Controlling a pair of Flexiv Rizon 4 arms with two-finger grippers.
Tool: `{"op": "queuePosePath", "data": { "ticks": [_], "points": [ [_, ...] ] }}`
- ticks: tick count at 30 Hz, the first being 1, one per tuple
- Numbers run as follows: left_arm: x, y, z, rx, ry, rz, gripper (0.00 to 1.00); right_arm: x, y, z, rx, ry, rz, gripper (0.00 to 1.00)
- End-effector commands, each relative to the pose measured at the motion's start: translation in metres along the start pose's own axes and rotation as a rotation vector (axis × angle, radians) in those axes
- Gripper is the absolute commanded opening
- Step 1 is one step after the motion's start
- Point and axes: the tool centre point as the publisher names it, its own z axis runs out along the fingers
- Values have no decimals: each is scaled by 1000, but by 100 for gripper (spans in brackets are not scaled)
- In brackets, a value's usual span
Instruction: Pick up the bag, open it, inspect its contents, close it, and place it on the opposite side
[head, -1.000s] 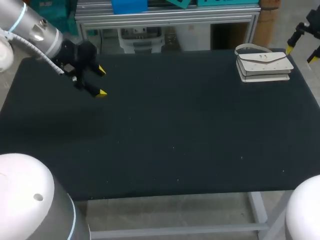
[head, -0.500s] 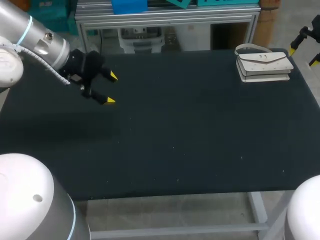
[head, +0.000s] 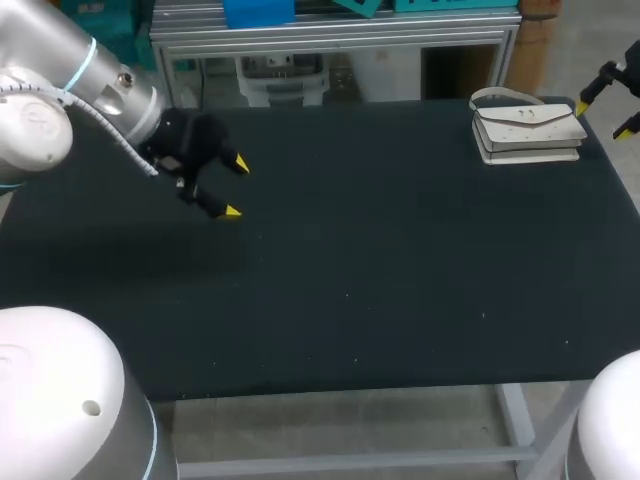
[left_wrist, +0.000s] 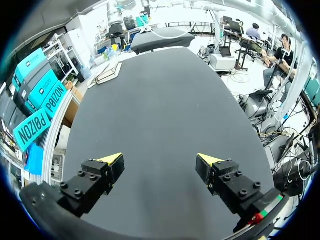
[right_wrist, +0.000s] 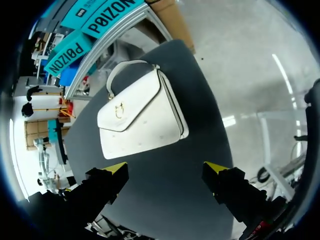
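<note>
Ahead of the right gripper (right_wrist: 165, 171), just beyond its wide-open, empty jaws, the bag (right_wrist: 142, 116) lies flat at a corner of the table (right_wrist: 150, 187). It is white and boxy, with a faintly dotted front panel below the flap, small gold clasp and thin arched handle. Judgement: come in at a tilt and grip the body at its right side, not the handle. Left gripper (left_wrist: 160, 162): jaws wide apart, empty, bag far ahead.

Left gripper (head: 237, 187) fingers parted wide, pointing inward; right gripper (head: 604, 120) — likewise parted — far right.
</note>
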Motion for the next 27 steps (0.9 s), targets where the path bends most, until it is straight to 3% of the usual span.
{"op": "queuePosePath", "data": {
  "ticks": [1, 10, 15, 24, 27],
  "points": [
    [-6, -1, 2, -1, 11, 1, 100, -4, 14, 12, 19, 15, 12, 100],
    [-6, -1, 2, -1, 11, 1, 100, -12, 24, 27, 13, 64, 55, 100],
    [-6, -1, 2, -1, 11, 1, 100, -8, 32, 40, 21, 105, 69, 99],
    [-6, -1, 2, -1, 11, 1, 100, -2, 45, 54, 24, 152, 87, 64],
    [-6, -1, 2, -1, 11, 1, 100, -1, 49, 54, 18, 156, 88, 64]
  ]
}}
